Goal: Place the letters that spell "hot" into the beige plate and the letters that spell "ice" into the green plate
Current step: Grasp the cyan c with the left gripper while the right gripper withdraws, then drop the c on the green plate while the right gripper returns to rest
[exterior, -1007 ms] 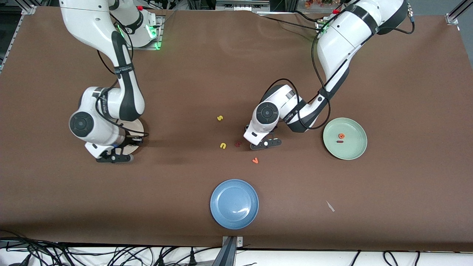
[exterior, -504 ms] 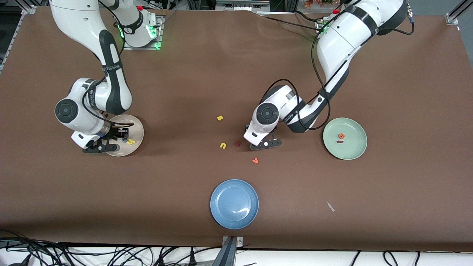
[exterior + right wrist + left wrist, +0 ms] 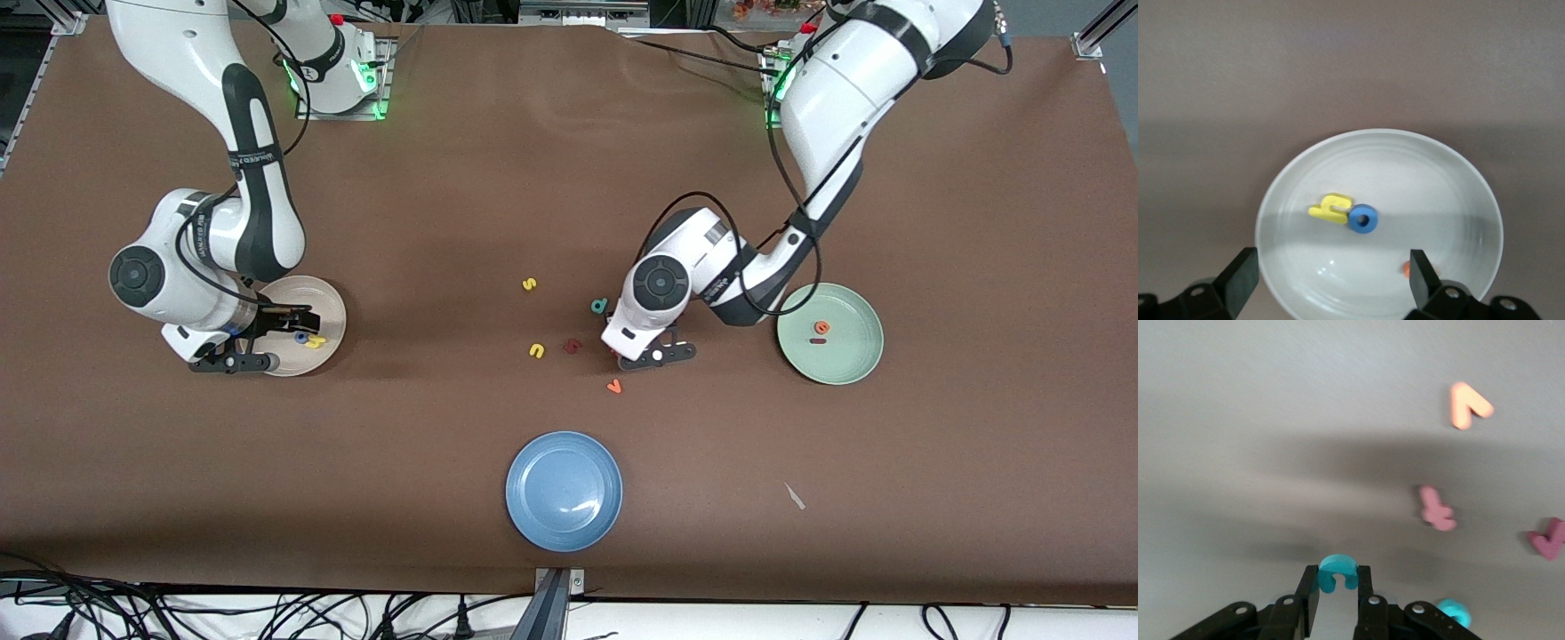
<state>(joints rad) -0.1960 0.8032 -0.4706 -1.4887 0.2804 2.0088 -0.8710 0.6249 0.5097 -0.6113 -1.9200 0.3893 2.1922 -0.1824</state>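
Observation:
My left gripper [image 3: 1337, 590] [image 3: 653, 354] is shut on the teal "c" [image 3: 1337, 571], low over the table beside the loose letters. The green plate [image 3: 849, 360] at the left arm's end holds the orange "e" [image 3: 821, 327] and the dark red "i" [image 3: 818, 340]. My right gripper [image 3: 1331, 270] stands open over the beige plate [image 3: 1431, 180], nothing between its fingers [image 3: 267, 340]. In that plate [image 3: 331, 307] lie the yellow "h" [image 3: 1330, 207] and the blue "o" [image 3: 1363, 219]. The orange "t" [image 3: 1406, 269] is partly hidden by a finger.
Loose on the table's middle are a teal "d" [image 3: 600, 306], a dark red letter [image 3: 573, 346], a yellow "u" [image 3: 536, 350], a yellow "s" [image 3: 529, 284] and an orange "v" [image 3: 613, 386]. A pinkish letter [image 3: 1436, 509] lies close to my left gripper. A blue plate [image 3: 564, 490] sits nearest the front camera.
My right gripper opened over the beige plate and slid toward its end of the table; the yellow "h" now lies there. My left gripper closed on the "c", shifted toward the green plate, uncovering the "d".

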